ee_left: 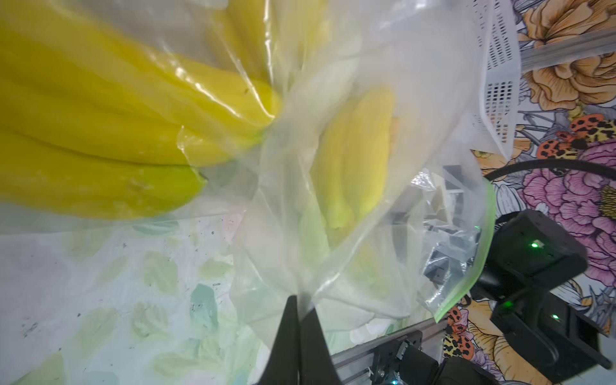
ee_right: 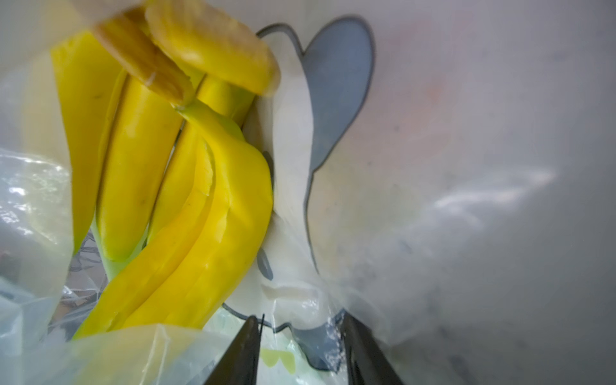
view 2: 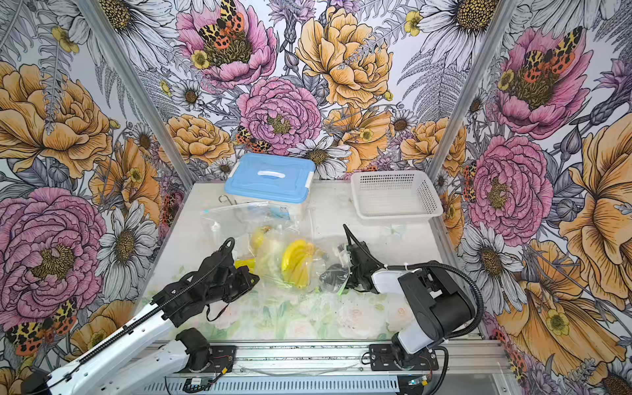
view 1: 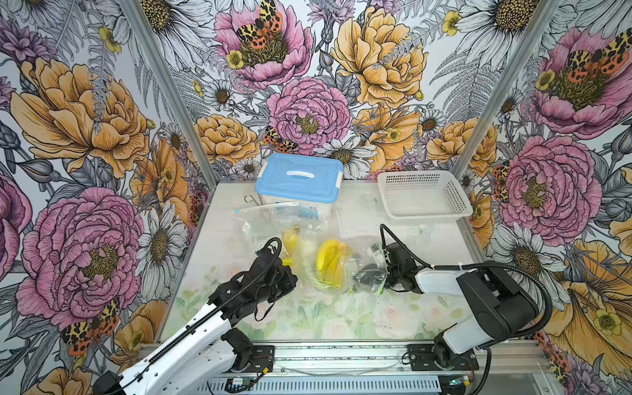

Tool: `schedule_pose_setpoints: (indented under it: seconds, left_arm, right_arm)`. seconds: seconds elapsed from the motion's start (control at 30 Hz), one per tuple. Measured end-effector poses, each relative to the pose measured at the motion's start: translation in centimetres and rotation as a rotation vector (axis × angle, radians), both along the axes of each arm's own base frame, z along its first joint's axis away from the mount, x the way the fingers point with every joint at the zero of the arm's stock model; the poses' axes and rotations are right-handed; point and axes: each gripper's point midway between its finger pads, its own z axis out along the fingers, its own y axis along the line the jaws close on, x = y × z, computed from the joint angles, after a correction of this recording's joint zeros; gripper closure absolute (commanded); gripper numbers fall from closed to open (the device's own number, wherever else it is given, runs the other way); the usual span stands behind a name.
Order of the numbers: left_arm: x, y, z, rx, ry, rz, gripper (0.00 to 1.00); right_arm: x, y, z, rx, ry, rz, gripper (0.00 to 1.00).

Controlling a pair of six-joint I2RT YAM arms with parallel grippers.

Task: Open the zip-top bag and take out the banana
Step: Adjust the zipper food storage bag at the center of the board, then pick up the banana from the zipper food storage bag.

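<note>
The clear zip-top bag lies crumpled mid-table in both top views, its green zip edge toward the right arm. Inside it lies the yellow banana, a bunch. My left gripper is shut, pinching a fold of the bag's plastic at its left end. My right gripper reaches into the bag's mouth. Its jaws stand apart, with loose film around them and the banana just ahead.
A blue-lidded box and a white basket stand at the back. Another clear bag lies behind the left gripper, beside a second yellow bunch. A white and grey flat shape shows behind the banana.
</note>
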Motion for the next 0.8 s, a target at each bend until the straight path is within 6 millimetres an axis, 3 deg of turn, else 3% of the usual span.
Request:
schedule_pose_setpoints:
  seconds: [0.03,0.17,0.27,0.4,0.5,0.6,0.8]
  left_arm:
    - [-0.1,0.1,-0.2,0.005,0.007,0.002,0.66]
    - [0.0,0.8,0.8,0.026,0.002,0.024,0.62]
    - [1.3,1.2,5.0,0.020,-0.072,0.047,0.61]
    - [4.4,0.3,12.4,0.000,-0.206,0.039,0.59]
    - [6.6,-1.5,14.7,0.021,-0.234,-0.001,0.58]
    - [8.5,-3.4,14.1,0.065,-0.216,-0.052,0.58]
    - [9.5,-6.4,9.7,0.081,-0.138,-0.142,0.63]
  right_arm:
    - [0.1,0.1,0.2,0.005,0.002,0.000,0.51]
    - [0.9,0.6,1.3,0.025,-0.008,0.002,0.49]
    - [1.6,1.1,2.5,0.043,-0.031,0.004,0.49]
    - [2.1,1.4,3.6,0.056,-0.052,0.007,0.47]
    - [2.1,1.4,3.9,0.060,-0.048,0.008,0.41]
    - [2.0,1.4,4.1,0.060,-0.044,0.007,0.40]
    - [1.8,1.5,5.2,0.081,-0.066,0.016,0.40]
